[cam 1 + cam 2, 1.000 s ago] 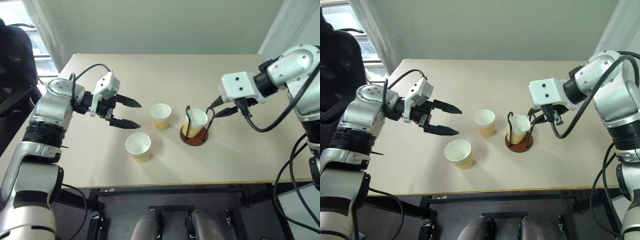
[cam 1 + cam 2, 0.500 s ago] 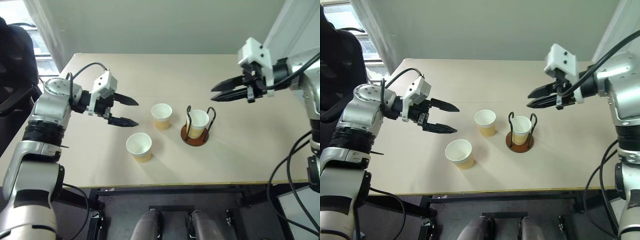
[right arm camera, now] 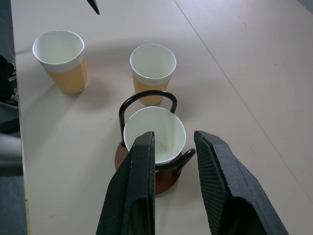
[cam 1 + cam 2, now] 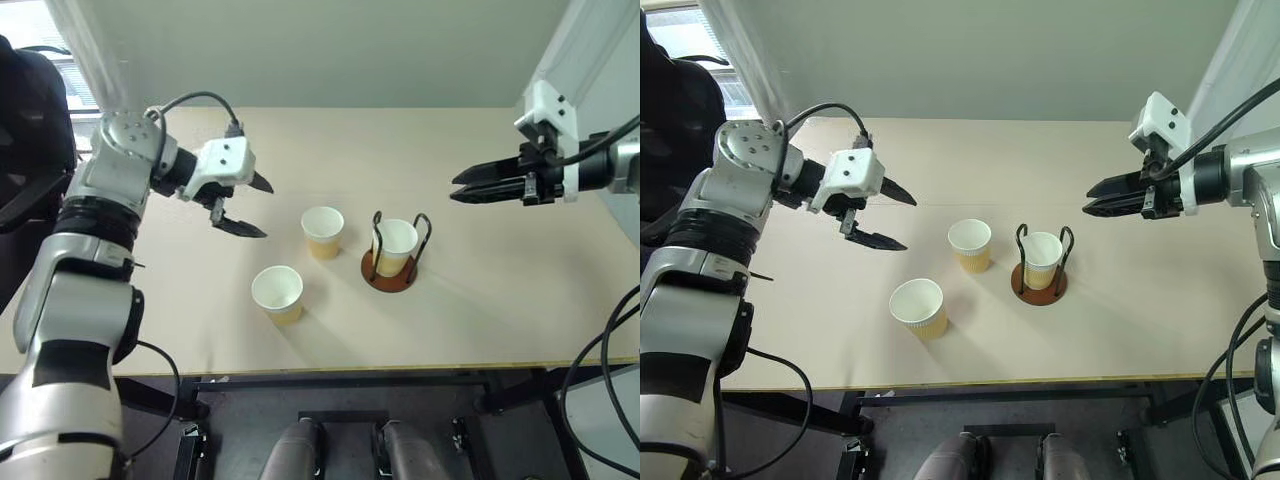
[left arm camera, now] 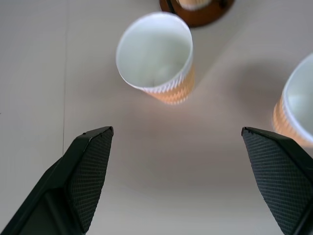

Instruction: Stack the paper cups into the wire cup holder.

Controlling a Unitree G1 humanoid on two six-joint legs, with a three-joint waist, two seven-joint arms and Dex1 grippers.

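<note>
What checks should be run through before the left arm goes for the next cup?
1. One cup seated upright in the wire holder: ok.
2. Two loose cups, far and near, upright on the table: ok.
3. Left tool open and empty: ok.
4. Right tool away from the holder, holding nothing: ok.
5. Left tool lined up over a cup: not ok, it hangs off to the side.

Pale beige table [image 4: 480, 300] against a plain grey-white wall [image 4: 330, 50]. Bright window [image 4: 30, 30] at far left with a light curtain [image 4: 85, 60] beside it. Dark floor [image 4: 250, 430] below the table edge.
</note>
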